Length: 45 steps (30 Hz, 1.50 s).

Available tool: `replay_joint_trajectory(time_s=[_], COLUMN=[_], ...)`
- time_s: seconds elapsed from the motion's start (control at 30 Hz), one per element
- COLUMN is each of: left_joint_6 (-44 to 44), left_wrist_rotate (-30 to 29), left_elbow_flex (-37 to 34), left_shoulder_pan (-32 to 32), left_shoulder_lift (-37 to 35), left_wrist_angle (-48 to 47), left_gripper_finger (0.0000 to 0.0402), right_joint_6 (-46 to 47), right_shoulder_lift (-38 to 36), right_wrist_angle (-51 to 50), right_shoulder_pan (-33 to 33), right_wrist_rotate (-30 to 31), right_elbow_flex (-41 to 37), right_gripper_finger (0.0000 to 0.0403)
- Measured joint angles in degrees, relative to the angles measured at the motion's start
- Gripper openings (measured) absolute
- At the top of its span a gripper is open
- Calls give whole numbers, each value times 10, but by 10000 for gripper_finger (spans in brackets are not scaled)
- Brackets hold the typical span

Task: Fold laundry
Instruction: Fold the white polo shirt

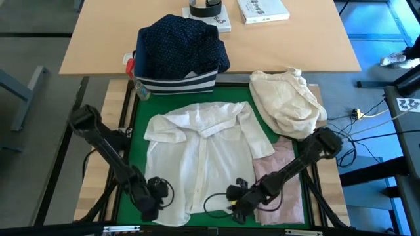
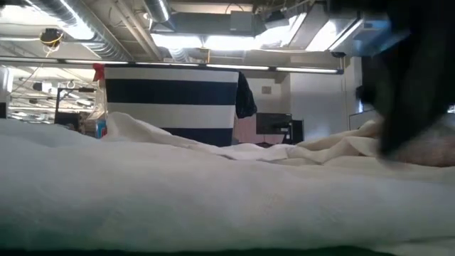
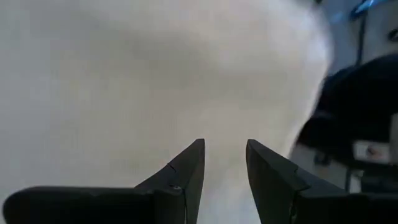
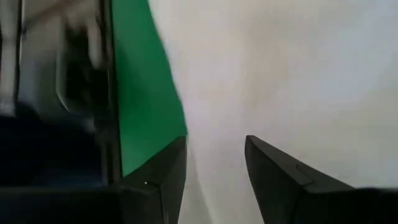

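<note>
Dark fingers of both grippers stand parted with a gap between them, holding nothing: the left gripper (image 1: pixel 152 204) and right gripper (image 1: pixel 237 204) sit low at the hem corners of the one white button-up shirt (image 1: pixel 197 154). It lies flat on the green mat (image 1: pixel 139 111), collar toward the striped navy fabric bin (image 1: pixel 177 82), long axis running from collar to hem. One pale pink top (image 1: pixel 282 187) lies beside it under the right arm, and one navy dotted shirt (image 1: pixel 180 42) is heaped in the bin.

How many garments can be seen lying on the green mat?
2. The white shirt lies spread flat in the middle. The pale pink top lies to its right, partly under the shirt's sleeve and the right arm. More pieces may be hidden beneath them.
</note>
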Motion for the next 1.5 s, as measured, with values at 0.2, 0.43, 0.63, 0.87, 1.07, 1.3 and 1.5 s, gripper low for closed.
replay_joint_trajectory(time_s=[0.2,0.43,0.63,0.87,1.07,1.3,1.5], left_joint_6=[-95,-142,-123,-79,-67,-66,-67], left_wrist_rotate=[43,13,-58,-81,-120,-130,-130], left_elbow_flex=[-9,-11,-5,-6,-6,-6,-6], left_shoulder_pan=[-1,-1,5,7,9,16,22], left_shoulder_lift=[46,-4,-47,-44,-44,-44,-44], left_wrist_angle=[-70,-154,-136,-131,-132,-167,-194], left_gripper_finger=[112,112,107,106,106,106,106], right_joint_6=[-16,-2,-3,44,53,47,32], right_shoulder_lift=[16,-17,-33,13,61,79,45], right_wrist_angle=[-51,-144,-122,-118,-133,-132,-153], right_shoulder_pan=[17,34,46,95,89,87,79], right_wrist_rotate=[-114,-259,-130,-83,-12,-34,-102], right_elbow_flex=[3,31,92,92,92,94,103], right_gripper_finger=[165,165,165,165,165,100,15])
